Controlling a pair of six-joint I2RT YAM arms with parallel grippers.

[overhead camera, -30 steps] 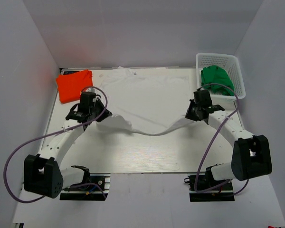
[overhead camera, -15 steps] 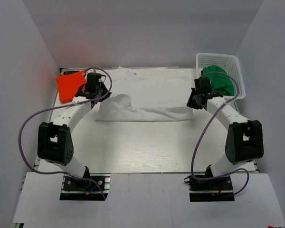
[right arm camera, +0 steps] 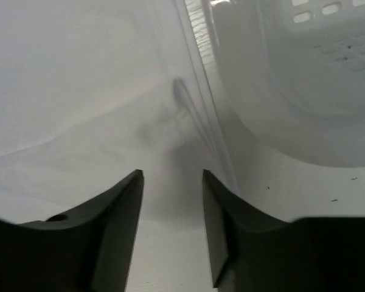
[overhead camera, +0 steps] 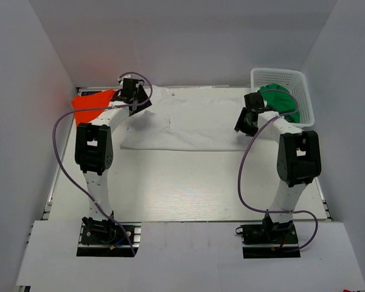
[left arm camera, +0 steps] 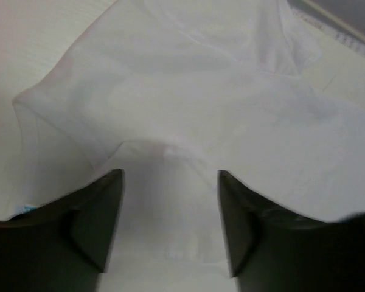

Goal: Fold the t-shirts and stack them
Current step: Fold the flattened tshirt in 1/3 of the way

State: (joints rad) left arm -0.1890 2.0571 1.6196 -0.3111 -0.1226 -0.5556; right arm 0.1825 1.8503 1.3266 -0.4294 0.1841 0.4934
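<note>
- Cloth comes first: the white t-shirt [overhead camera: 188, 125] lies in the upper middle of the top view, spread wide on the tabletop [overhead camera: 188, 182], with its near edge forming a straight line, as if the bottom half is laid over the top half.
- Both arms reach far to the back of the frame, one at each side of the white t-shirt, which I judge is the place where the carried hem is set down.
- Left hand [left arm camera: 169, 228] has its fingers apart, and white cloth lies under and between them; I see no pinch on it, so I judge the cloth is released.
- Right hand [right arm camera: 171, 231] is also parted, above the shirt edge and bare tabletop, holding nothing; the white basket [right arm camera: 304, 67] is just beside it.
- Orange t-shirt [overhead camera: 91, 104] rests in the upper left of the top view, partly hidden by the left arm; it seems to be the base for the stack.
- Green t-shirt [overhead camera: 281, 100] sits bunched inside the basket in the upper right, probably waiting for its turn.
- Count: three t-shirts, one basket, two hands.
</note>
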